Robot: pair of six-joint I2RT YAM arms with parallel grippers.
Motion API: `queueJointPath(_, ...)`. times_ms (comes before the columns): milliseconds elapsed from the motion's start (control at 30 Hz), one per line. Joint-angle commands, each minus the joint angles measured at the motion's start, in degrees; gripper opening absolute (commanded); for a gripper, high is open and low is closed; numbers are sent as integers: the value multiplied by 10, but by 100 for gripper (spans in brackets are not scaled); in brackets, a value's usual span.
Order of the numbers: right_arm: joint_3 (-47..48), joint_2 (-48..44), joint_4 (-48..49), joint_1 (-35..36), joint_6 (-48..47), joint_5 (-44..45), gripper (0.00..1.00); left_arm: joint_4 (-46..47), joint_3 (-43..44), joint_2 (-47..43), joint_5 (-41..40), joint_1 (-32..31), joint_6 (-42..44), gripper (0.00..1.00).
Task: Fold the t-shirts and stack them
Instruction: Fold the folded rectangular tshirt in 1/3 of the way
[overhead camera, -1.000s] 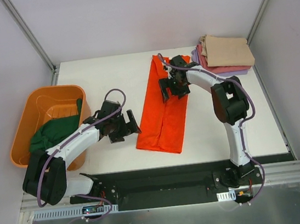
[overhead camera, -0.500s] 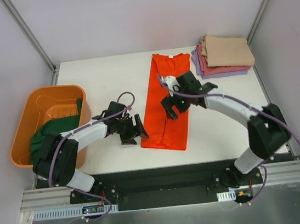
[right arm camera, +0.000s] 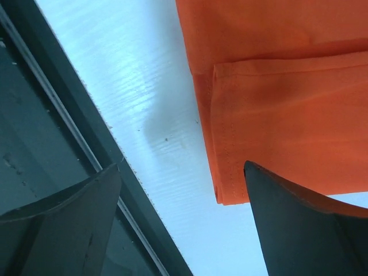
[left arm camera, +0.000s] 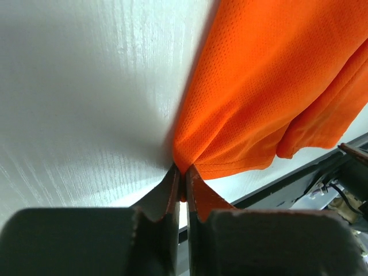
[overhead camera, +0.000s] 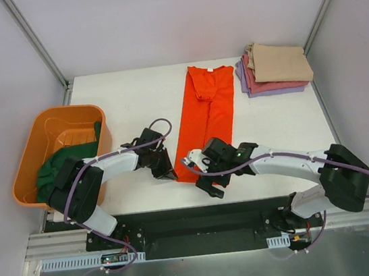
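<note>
An orange tub (overhead camera: 47, 129) sits at the left edge of the table (overhead camera: 126, 105). A dark green shirt (overhead camera: 62, 164) lies bunched in its near part and laps up over the right wall.

In the far right corner is a folded stack, with the tan shirt (overhead camera: 282, 62) on top, the pink-red shirt (overhead camera: 253, 78) under it and the lavender shirt (overhead camera: 239, 71) at the bottom.

The orange shirt (overhead camera: 206, 118) lies in the middle of the table as a long strip, collar at the far end and hem at the near end.

The left gripper (overhead camera: 165, 170) is at the near left corner of the hem. In the left wrist view its fingers (left arm camera: 198, 195) are pinched together on that corner of the orange cloth (left arm camera: 259, 86).

The right gripper (overhead camera: 206, 176) is at the near end of the strip, close to the black rail (overhead camera: 182, 220) along the table's near edge. Its fingers (right arm camera: 287, 218) are spread wide and hold nothing. The hem's corner (right arm camera: 230, 172) lies flat on the table between them.
</note>
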Motion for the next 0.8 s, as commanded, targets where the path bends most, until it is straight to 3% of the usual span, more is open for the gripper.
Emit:
queueJointPath(0, 48, 53, -50, 15, 17, 61, 89, -31, 10, 5, -57, -2, 0, 0)
queueJointPath(233, 86, 123, -96, 16, 7, 131, 75, -33, 11, 0, -58, -2, 0, 0)
queueJointPath(467, 86, 150, -115, 16, -11, 136, 64, -38, 14, -4, -64, -1, 0, 0)
queueJointPath(667, 99, 179, -133, 21, -21, 132, 34, -42, 6, -10, -64, -1, -15, 0)
queueJointPath(767, 101, 176, -130, 35, -24, 124, 24, -42, -2, -24, -67, -1, -18, 0)
